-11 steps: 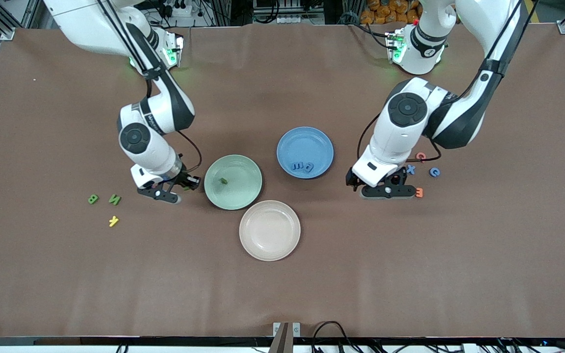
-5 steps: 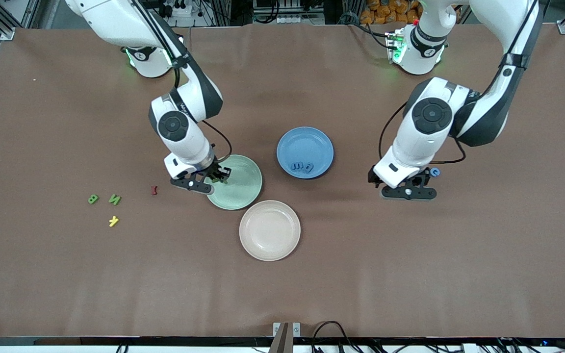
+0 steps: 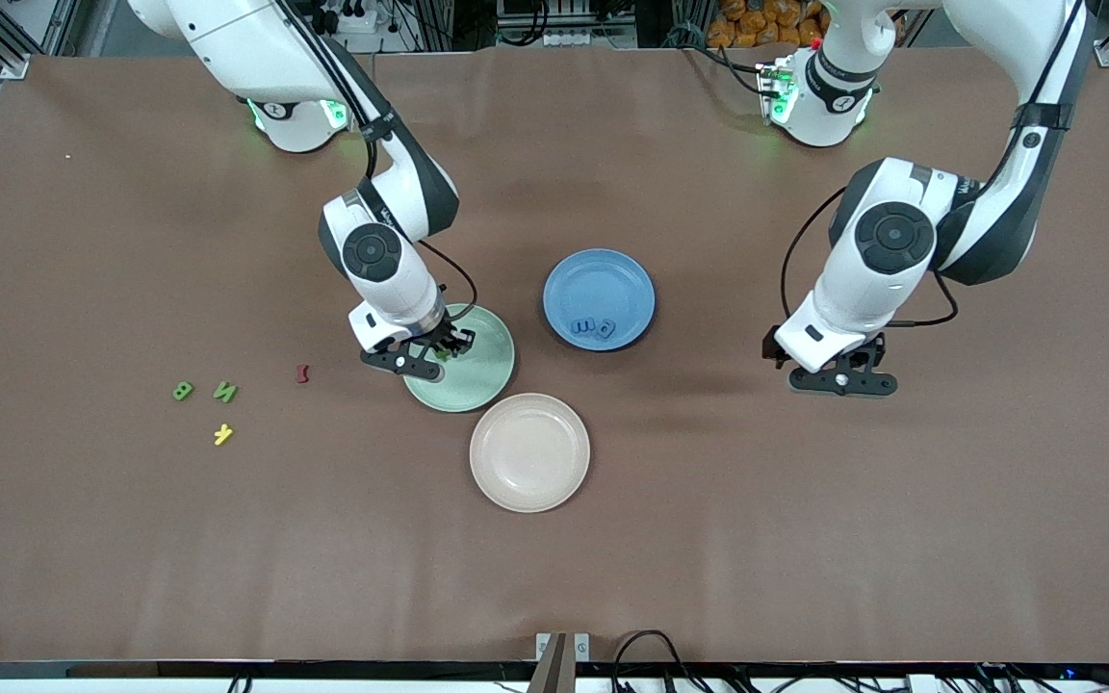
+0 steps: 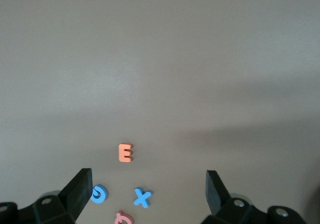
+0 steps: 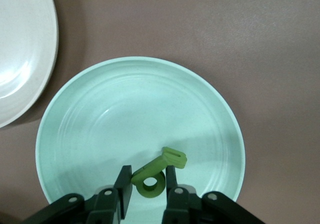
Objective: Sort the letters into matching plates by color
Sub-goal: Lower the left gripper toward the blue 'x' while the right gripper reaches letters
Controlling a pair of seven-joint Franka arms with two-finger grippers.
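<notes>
Only the right wrist view shows the right gripper (image 5: 149, 189) pinching a green letter (image 5: 150, 179) over the mint plate (image 5: 90, 109), another green piece (image 5: 172, 156) at its one o'clock. The left wrist view alone reveals, between the left gripper's (image 4: 149, 184) wide-spread fingers, an orange "E" (image 4: 125, 153), a blue "X" (image 4: 142, 197) and a blue round letter (image 4: 99, 194).

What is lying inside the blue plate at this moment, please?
The blue plate holds blue letters grouped at its rim nearest the front camera, apparently two, though they sit too close together to read. The rest of its bowl is bare, and nothing covers it.
</notes>
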